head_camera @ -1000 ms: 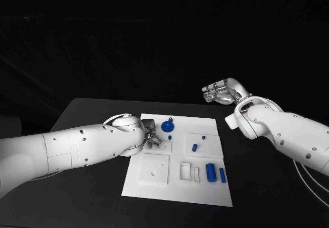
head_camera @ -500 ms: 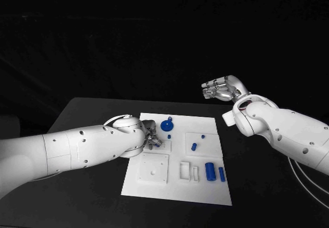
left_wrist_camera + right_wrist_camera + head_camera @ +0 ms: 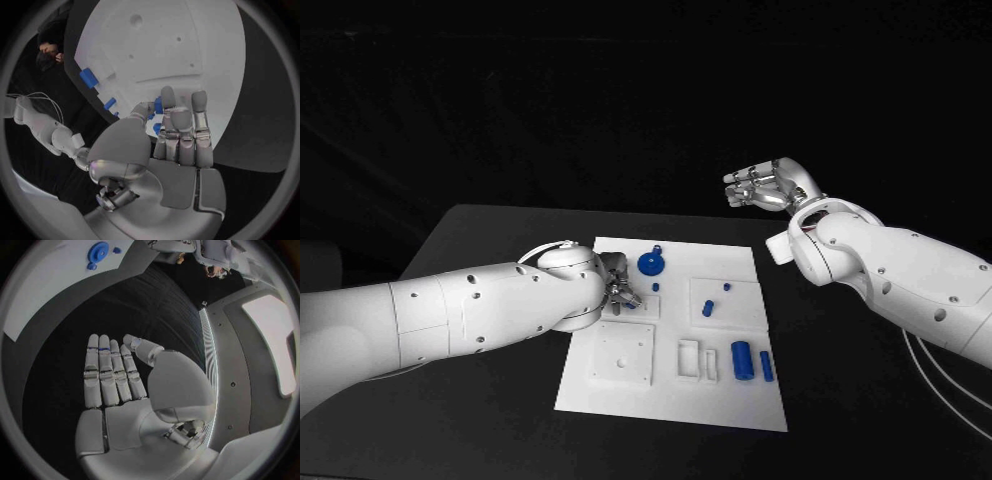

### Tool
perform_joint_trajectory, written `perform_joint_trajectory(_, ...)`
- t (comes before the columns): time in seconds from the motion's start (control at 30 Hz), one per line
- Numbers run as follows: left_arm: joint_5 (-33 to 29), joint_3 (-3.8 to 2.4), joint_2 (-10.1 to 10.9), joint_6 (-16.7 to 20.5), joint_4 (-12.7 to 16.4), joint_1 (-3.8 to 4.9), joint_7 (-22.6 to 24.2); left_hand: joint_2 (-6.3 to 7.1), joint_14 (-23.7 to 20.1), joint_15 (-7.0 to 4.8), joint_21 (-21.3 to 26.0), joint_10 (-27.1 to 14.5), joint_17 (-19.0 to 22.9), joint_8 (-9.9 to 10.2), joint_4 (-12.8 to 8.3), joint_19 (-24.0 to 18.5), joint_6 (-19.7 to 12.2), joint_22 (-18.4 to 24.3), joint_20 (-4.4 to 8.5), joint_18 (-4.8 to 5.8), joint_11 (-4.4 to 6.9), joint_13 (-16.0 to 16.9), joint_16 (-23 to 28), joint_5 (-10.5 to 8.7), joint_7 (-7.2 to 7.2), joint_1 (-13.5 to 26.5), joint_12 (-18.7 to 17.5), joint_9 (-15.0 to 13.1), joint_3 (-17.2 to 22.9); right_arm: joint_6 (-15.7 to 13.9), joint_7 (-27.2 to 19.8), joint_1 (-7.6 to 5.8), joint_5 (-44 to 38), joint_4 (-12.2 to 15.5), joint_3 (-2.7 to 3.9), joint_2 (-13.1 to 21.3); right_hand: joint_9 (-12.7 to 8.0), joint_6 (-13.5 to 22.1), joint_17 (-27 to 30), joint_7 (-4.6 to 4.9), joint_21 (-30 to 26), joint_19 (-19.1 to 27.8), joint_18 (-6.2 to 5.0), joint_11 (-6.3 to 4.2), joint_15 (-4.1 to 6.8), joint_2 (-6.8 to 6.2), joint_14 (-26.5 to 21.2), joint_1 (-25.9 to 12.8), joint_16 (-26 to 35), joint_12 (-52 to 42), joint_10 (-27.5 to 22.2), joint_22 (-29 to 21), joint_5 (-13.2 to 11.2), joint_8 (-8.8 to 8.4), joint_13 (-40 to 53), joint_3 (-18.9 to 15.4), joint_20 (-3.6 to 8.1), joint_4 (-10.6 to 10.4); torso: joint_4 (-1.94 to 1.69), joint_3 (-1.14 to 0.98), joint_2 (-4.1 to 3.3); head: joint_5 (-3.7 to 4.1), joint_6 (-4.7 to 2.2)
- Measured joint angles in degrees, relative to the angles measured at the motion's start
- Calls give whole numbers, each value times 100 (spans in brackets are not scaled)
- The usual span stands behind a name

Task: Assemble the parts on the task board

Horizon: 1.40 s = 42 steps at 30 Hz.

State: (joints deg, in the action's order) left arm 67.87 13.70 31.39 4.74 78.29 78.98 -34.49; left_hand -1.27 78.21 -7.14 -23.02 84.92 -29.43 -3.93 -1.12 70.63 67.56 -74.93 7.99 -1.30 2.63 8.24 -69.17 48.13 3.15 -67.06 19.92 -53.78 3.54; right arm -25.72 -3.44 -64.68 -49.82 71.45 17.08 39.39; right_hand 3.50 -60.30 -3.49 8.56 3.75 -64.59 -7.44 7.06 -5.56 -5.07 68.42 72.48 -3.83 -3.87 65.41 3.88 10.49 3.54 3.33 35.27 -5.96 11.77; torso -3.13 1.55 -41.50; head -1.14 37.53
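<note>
barely anything on the task board has shifted over the last second: the round blue part sits near the board's far edge, a small blue peg lies toward its right edge, and two blue cylinders lie side by side near the near right corner. the left hand stays low over the board's left edge, beside the round part, and the left wrist view shows a small blue part at its fingertips; whether it is truly pinched i cannot tell. the right hand stays held up beyond the table's far right corner, well apart from the board, fingers straight and holding nothing in the right wrist view. so the work looks to rest with the left hand, and no further part seems seated yet.
</note>
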Motion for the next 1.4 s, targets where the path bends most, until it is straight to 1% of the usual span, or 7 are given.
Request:
perform_joint_trajectory(0.27,3,-7,-2,-65,-6,4,-8,-8,0,1,-34,0,-26,2,-16,0,4,0,0,0,0,-8,22,-38,-4,-8,0,85,-16,9,0,0,10,-5,-1,-2,0,14,-1,13,0,0,0,0,-18,-23,-18,-23,-1,0,0,0,136,0,0,0,0,0,0,4,1,1,15)
perform_joint_trajectory(0.33,3,-9,-7,-84,-13,4,-9,-23,0,1,-34,0,-34,17,-27,0,5,0,0,0,0,-8,22,-135,-5,-22,25,210,-27,12,0,-1,11,-7,-1,-3,0,15,-1,13,0,0,0,0,-18,-23,-18,-23,-1,0,0,0,149,0,1,0,0,0,-2,4,1,4,16)
perform_joint_trajectory(0.47,3,-14,-24,-123,-40,7,-9,-46,10,9,-34,1,-60,-33,-48,21,41,1,21,0,1,-4,22,-175,18,-1,54,476,-47,18,0,-1,11,-12,-1,-10,0,15,-1,12,0,0,0,20,-18,-23,-18,-23,-2,-1,-20,0,177,0,1,0,0,0,-4,4,1,5,19)
perform_joint_trajectory(0.6,4,-18,-41,-144,-65,7,-9,-56,35,-12,2,2,-71,-56,-49,42,46,1,41,0,1,-1,22,-268,16,-3,72,573,-47,25,1,-1,11,-14,-2,-15,1,15,-1,12,0,0,1,20,-18,-23,-18,-23,-2,-1,-20,0,177,0,1,0,0,0,-3,5,1,6,24)
perform_joint_trajectory(0.73,4,-21,-51,-157,-78,7,-9,-63,47,-9,7,4,-84,-73,-49,42,51,1,41,0,0,13,22,-275,12,-11,111,617,-47,31,3,-1,11,-17,-2,-16,1,15,-2,12,0,0,1,20,-18,-23,-18,-23,-2,-2,-20,0,200,0,1,0,0,0,0,5,1,2,29)
perform_joint_trajectory(1.0,4,-26,-75,-175,-112,7,-6,-64,77,-28,30,23,-110,-110,-103,84,54,1,40,0,18,44,22,-469,8,-11,189,642,43,50,3,-1,11,-40,-2,-34,1,15,-3,12,0,0,2,20,-37,-23,-37,-23,-3,-3,-20,0,200,0,1,0,1,0,2,4,1,3,34)
perform_joint_trajectory(1.4,4,-35,-101,-207,-149,6,3,-64,86,-21,30,23,-148,-156,-104,84,59,2,40,0,17,76,22,-473,3,-88,250,569,42,77,3,1,11,-68,-3,-55,1,14,-3,12,0,0,2,20,-37,-27,-37,-27,-3,-3,-20,0,221,0,2,0,1,0,1,1,0,12,47)
